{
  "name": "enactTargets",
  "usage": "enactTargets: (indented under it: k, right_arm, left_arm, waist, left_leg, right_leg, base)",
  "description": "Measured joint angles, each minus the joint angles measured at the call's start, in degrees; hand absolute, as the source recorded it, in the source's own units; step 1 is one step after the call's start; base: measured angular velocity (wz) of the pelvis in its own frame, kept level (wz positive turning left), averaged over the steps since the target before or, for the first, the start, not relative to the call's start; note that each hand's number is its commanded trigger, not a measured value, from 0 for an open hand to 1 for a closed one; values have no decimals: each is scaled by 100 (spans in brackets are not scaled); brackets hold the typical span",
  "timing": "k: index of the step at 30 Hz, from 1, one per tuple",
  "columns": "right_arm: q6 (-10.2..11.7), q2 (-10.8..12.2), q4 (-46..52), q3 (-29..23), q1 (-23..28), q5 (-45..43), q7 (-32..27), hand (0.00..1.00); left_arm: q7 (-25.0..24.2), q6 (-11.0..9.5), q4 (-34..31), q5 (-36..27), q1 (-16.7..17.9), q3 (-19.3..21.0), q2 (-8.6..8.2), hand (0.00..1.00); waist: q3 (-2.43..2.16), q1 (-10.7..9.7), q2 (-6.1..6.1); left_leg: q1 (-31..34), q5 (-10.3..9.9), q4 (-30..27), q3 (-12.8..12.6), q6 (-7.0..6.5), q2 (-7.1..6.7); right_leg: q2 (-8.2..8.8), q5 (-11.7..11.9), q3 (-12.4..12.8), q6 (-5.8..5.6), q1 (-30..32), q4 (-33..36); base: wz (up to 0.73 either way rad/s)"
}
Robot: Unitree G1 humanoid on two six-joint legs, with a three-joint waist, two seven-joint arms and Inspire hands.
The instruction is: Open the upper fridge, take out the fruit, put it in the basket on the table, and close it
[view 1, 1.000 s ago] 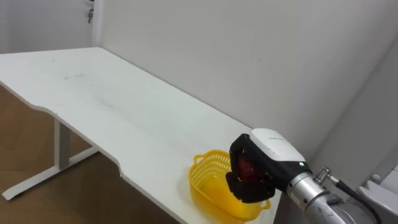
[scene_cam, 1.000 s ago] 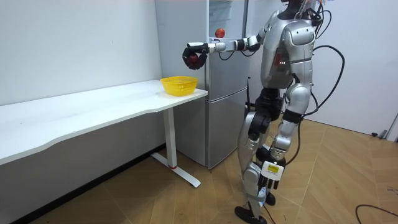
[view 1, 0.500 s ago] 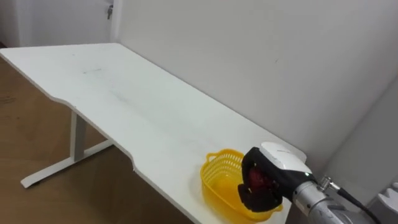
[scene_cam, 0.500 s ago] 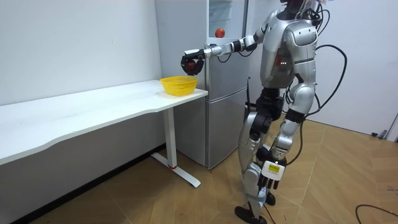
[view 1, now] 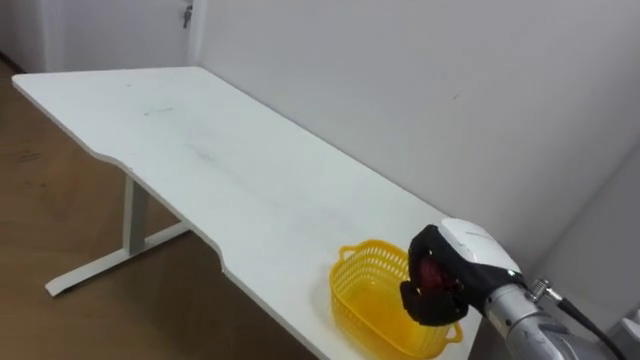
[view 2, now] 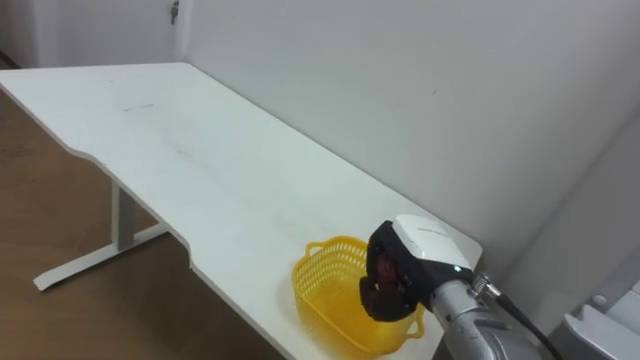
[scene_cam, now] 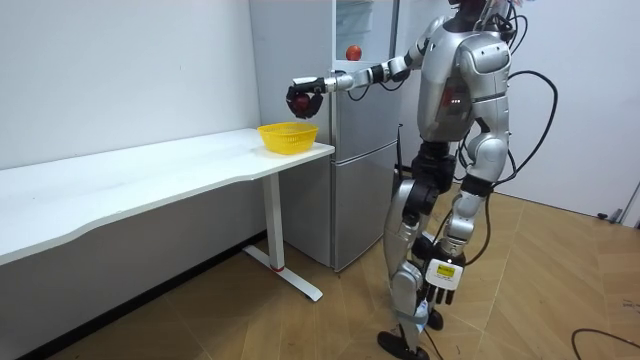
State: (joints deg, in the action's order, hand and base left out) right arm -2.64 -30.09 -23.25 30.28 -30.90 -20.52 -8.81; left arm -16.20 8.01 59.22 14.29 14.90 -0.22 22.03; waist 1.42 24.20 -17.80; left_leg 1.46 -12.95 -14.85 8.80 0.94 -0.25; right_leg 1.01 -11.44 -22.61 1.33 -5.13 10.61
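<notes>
Fingers (view 1: pixel 425 306) of the right hand (view 1: pixel 462 262) are clenched around a red fruit (view 1: pixel 431 276), just above the yellow basket (view 1: pixel 368 300) at the white table's (view 1: pixel 200 150) end. In the room view the robot stands by the fridge (scene_cam: pixel 350 180), left hand (scene_cam: pixel 430 295) low beside its thigh. In the right eye view the fruit hangs over the basket's right edge; released here, I judge it may hit the rim and roll off

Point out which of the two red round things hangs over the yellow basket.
The red thing clasped in the right hand, above the yellow basket. The other red ball sits at the fridge, untouched.
</notes>
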Motion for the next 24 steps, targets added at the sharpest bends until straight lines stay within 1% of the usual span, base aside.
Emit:
enactTargets:
  k: [2,4,6,12,16,20,24]
  right_arm:
    - [-2,0,-85,0,-35,3,-97,0]
    - [-52,0,-117,0,-55,38,-188,0]
    - [-47,0,-121,0,-72,60,-314,0]
    - [-39,0,-155,-5,-77,164,-611,0]
    - [-35,0,-154,-5,-80,250,-779,0]
    - [79,0,-154,-5,-80,243,-900,0]
    - [170,0,-154,-4,-80,245,-935,0]
  left_arm:
    - [62,46,-1,-2,47,-8,-14,0]
    - [105,82,0,-1,92,-8,-11,0]
    - [125,84,-7,-1,134,-11,-15,0]
    - [230,82,-21,-2,135,-47,-14,0]
    - [240,84,-43,0,142,-65,-16,0]
    - [318,76,-190,-1,165,-65,-31,0]
    - [324,75,-196,-1,164,-67,-62,0]
  waist:
    - [3,-5,4]
    - [4,-12,6]
    - [14,-37,21]
    - [9,-71,49]
    - [15,-44,71]
    - [36,-33,104]
    - [25,-16,153]
  left_leg:
    - [3,1,-7,16,-1,-11]
    - [2,1,-7,18,-2,-12]
    - [9,1,-11,55,-2,-20]
    - [46,0,-51,73,-2,-31]
    - [64,0,-72,73,-3,-36]
    - [89,0,-91,74,-3,-40]
    - [89,0,-91,73,-3,-43]
  right_leg:
    - [4,0,-1,0,-1,0]
    - [5,0,22,0,5,-1]
    - [9,0,7,0,5,-3]
    - [10,0,-29,0,5,-3]
    - [15,0,-61,0,14,-4]
    - [20,0,-92,0,26,-3]
    - [28,0,-99,0,30,0]
  base:
    - [0]
    - [0]
    - [0]
    - [2]
    - [0]
    - [0]
    - [0]
